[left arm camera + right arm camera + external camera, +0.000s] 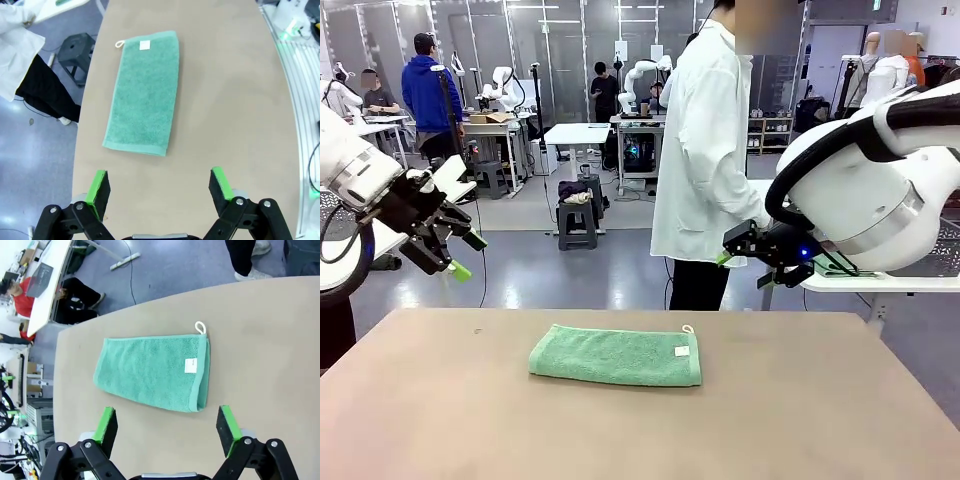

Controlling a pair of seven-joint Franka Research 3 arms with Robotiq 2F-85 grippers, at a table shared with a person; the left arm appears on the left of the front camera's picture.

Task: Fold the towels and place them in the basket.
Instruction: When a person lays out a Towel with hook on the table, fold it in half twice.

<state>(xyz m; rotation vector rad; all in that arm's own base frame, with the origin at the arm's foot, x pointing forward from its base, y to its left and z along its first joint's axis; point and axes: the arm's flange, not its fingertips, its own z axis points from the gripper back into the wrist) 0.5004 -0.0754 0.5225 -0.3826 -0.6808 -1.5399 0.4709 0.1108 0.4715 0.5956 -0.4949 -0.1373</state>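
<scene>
A mint green towel (617, 356) lies folded on the tan table (800, 420), near its far edge, with a white label and a small loop at its right end. The same towel (144, 92) shows from above in the left wrist view and the towel (155, 371) in the right wrist view. My left gripper (460, 255) hangs open above the table's left side, well clear of the towel. My right gripper (732, 250) is raised at the right, open and empty. Left gripper (161, 189) and right gripper (169, 427) both hold nothing. The basket is partly in view behind my right arm.
A person in a white coat (705, 150) stands at the far side of the table, just behind the right gripper. A dark stool (74, 49) stands on the floor beyond the table edge. Other tables and people are farther back.
</scene>
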